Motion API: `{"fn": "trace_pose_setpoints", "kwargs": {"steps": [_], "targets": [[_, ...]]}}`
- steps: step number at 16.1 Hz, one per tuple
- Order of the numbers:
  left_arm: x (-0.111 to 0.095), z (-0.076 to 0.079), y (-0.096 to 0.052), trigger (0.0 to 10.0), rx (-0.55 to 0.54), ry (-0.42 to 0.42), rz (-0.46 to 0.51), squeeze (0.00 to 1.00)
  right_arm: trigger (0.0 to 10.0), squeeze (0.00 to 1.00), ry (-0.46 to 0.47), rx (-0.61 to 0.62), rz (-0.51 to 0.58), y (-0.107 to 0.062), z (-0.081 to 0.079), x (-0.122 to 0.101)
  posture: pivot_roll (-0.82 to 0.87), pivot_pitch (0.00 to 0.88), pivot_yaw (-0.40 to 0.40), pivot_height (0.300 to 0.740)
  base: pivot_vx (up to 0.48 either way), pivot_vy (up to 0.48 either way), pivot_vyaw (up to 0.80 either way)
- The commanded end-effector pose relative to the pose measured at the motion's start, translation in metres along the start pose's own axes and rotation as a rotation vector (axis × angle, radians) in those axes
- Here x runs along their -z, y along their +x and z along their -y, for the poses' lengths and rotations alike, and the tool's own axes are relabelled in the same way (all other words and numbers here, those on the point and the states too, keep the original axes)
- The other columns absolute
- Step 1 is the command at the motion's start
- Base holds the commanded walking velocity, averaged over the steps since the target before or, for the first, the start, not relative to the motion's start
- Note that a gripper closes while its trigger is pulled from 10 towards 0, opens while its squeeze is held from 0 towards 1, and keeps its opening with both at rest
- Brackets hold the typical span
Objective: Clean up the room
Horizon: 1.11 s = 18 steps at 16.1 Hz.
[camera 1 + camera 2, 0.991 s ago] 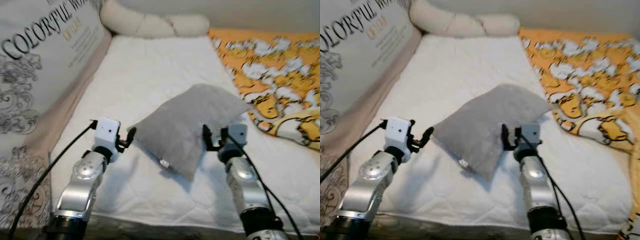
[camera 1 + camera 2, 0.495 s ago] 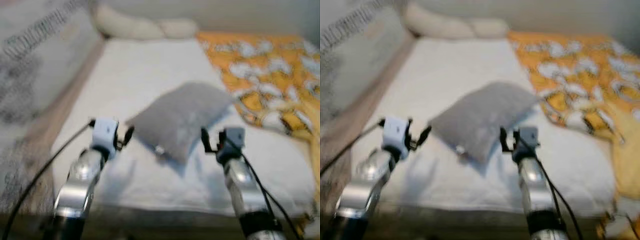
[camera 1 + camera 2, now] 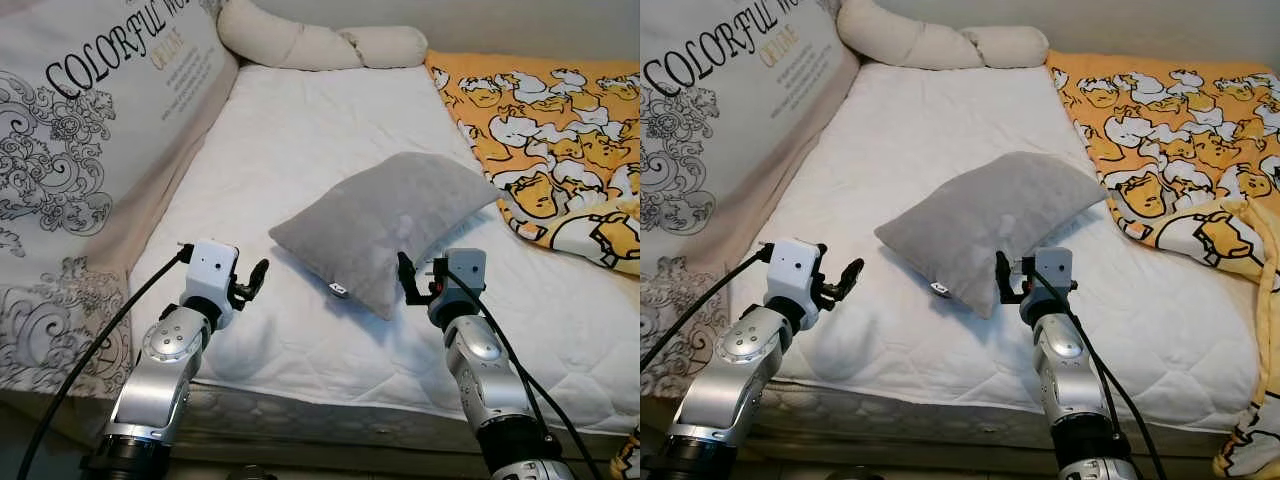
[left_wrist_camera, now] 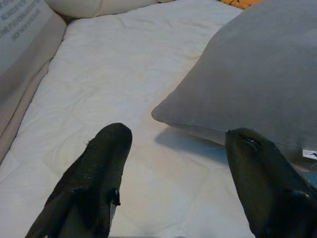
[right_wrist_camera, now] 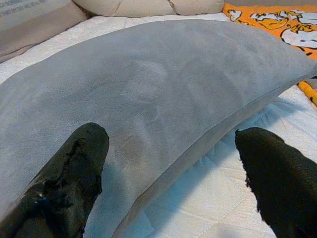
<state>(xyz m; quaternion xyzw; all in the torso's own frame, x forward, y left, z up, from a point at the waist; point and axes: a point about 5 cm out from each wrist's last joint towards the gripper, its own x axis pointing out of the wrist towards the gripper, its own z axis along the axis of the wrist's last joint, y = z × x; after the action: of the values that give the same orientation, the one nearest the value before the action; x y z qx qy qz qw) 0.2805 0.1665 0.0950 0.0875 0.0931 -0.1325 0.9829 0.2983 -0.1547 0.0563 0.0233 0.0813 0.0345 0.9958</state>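
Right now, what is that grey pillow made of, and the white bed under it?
The grey square pillow looks like soft suede-like or velvety fabric: matte, with brushed marks in its nap and a puffy filling. The white quilted mattress cover looks like stitched cotton or polyester padding, judging by its diamond stitch lines. Exact fibres can't be told.

A bed with a white quilted mattress [image 3: 300, 130] runs away from the camera under even, soft light. A padded side panel printed with grey scrollwork and lettering [image 3: 90, 150] stands along its left edge, and a pale plain wall [image 3: 520, 25] rises behind its far end.
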Motion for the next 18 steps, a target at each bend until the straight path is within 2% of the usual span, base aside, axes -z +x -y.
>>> {"fn": "trace_pose_setpoints", "kwargs": {"steps": [1, 10, 12, 13, 18], "targets": [[-0.0029, -0.0029, 0.0013, 10.0, -0.013, 0.007, 0.006, 0.0, 10.0, 0.0, 0.013, 0.01, -0.013, 0.0001, 0.0026, 0.0009, -0.03, 0.0, -0.004, 0.74, 0.0, 0.0, 0.0], [-0.0036, -0.0019, 0.0011, 10.0, -0.004, -0.002, 0.018, 0.0, 10.0, 0.0, 0.018, -0.002, -0.015, -0.0001, 0.0011, 0.0025, -0.03, 0.0, -0.005, 0.74, 0.0, 0.0, 0.0], [-0.004, -0.001, 0.0011, 10.0, 0.0, -0.006, 0.021, 0.0, 10.0, 0.0, 0.041, -0.002, -0.033, 0.0, 0.0, 0.0049, -0.03, 0.0, -0.006, 0.74, 0.0, 0.0, -0.8], [-0.0039, -0.0009, 0.0011, 10.0, 0.0, -0.006, 0.022, 0.0, 10.0, 0.0, 0.035, -0.006, -0.027, 0.0002, 0.0, 0.0044, -0.03, 0.0, -0.006, 0.74, 0.0, 0.0, -0.8], [-0.0031, 0.0001, 0.001, 10.0, 0.006, -0.007, 0.024, 0.0, 10.0, 0.0, -0.006, -0.047, -0.036, -0.0001, -0.0035, 0.0066, -0.03, 0.0, -0.007, 0.74, 0.049, 0.0, 0.09]]}}
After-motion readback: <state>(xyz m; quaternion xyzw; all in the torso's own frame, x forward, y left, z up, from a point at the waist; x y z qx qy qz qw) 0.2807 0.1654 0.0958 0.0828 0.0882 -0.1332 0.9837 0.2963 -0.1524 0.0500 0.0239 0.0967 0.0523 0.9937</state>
